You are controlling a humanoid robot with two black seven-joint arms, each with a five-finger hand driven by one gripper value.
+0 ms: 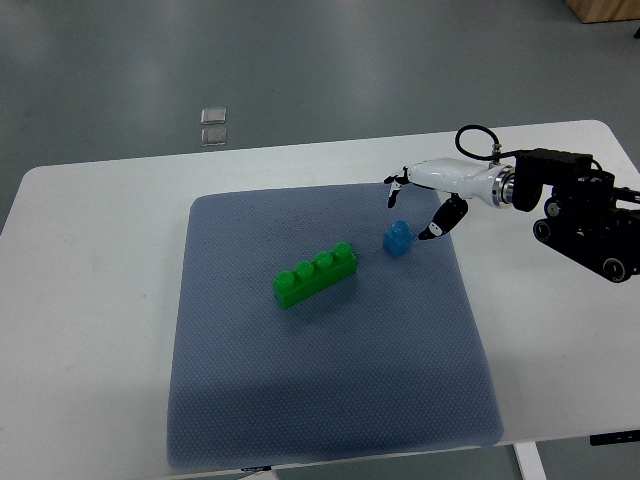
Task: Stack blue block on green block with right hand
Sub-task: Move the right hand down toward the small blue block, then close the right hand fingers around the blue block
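Blue block [397, 238] sat on the grey mat [330, 400], upper right part of it, just right of the green block [315, 274] and apart from it by a narrow strip of mat. Small, single-stud piece, stud up, upright; roughly square in plan, so no long axis you could call. Saturated light blue, glossy plastic.

Your right hand [425, 205] was above and right of the blue block, very near, no contact visible. Fingers [396, 186] spread, holding nothing; the dark-tipped thumb [440, 226] reached down toward the block's right side, the other fingers pointed left past its top. The block lay below the gap between thumb and fingers.

Green block: long four-stud brick, studs up in one row, flat on the mat. Long axis ran diagonally, lower-left end nearer the robot, upper-right end pointing toward the blue block. Nothing stacked on it.

White wrist and black forearm [580, 215] came in from the right edge over the white worktop [90, 300]. The mat covered most of the worktop's middle. Two small clear squares [214, 125] lay on the grey floor beyond the far edge.
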